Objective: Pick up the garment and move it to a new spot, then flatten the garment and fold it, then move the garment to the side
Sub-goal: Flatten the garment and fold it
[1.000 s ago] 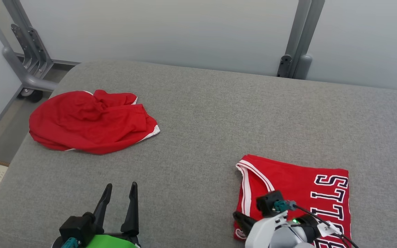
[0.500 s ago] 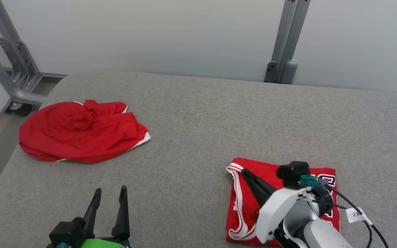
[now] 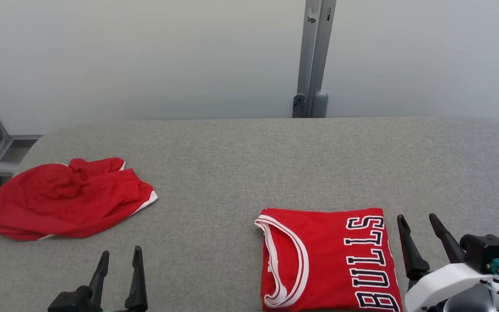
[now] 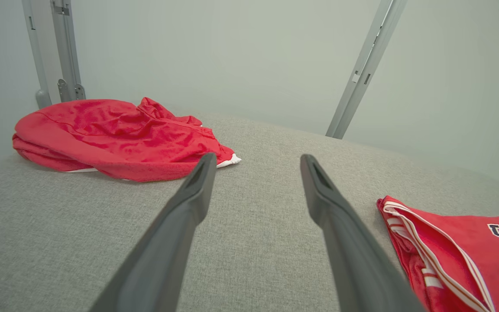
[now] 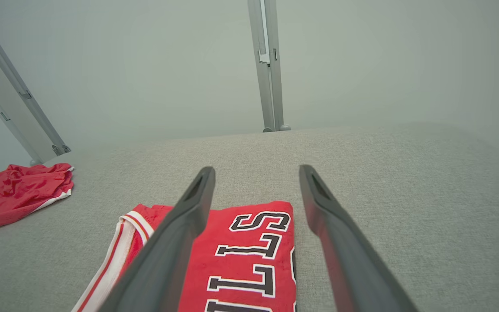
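The bench (image 3: 241, 164) is the largest thing: one broad padded slab with rounded corners, covered in grey woven fabric with a fine speckled grain, across the whole lower half of the head view. Behind it stands a smooth pale wall with one upright grey metal post (image 3: 314, 56) at upper centre.

Two red garments lie on the bench, well apart. The jersey (image 3: 327, 260), at lower right, is folded into a flat, neat rectangle; its white-and-red striped neckline curves down the left side and the dark, white-edged letters "BULLS" run along the right. The other red garment (image 3: 63, 199), at middle left, is a soft crumpled heap with a thin white trim.

There are two claws, each with two long, dark, tapering fingers. The right claw (image 3: 417, 216) stands spread apart just right of the jersey, gripping nothing. The left claw (image 3: 121, 251), at the lower left, is likewise spread and empty.
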